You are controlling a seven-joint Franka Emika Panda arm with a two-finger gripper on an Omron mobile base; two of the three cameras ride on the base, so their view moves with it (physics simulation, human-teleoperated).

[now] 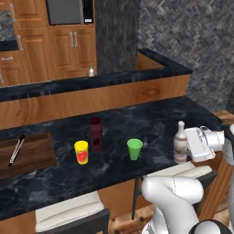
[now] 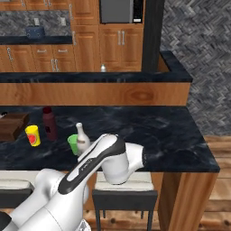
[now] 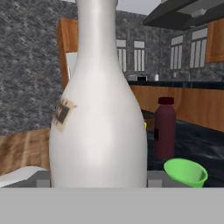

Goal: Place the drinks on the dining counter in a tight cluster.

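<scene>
The hand (image 1: 188, 145) grips the tan bottle (image 1: 181, 142) upright on the dining counter (image 1: 151, 116).

There are three bottles: one dark maroon bottle (image 1: 95, 134) and one slim tan bottle with a white neck (image 1: 180, 142) at the dining counter (image 1: 151, 116), and one small clear bottle (image 1: 91, 71) on the higher ledge behind it. There are two cups: one yellow cup (image 1: 81, 152) and one green cup (image 1: 134, 149). One wooden cutting board (image 1: 32, 153) lies at the left, with one knife (image 1: 16, 150) on it. Two stools (image 1: 68, 212) stand under the counter. One microwave (image 1: 69, 11) is in the cabinets.
</scene>
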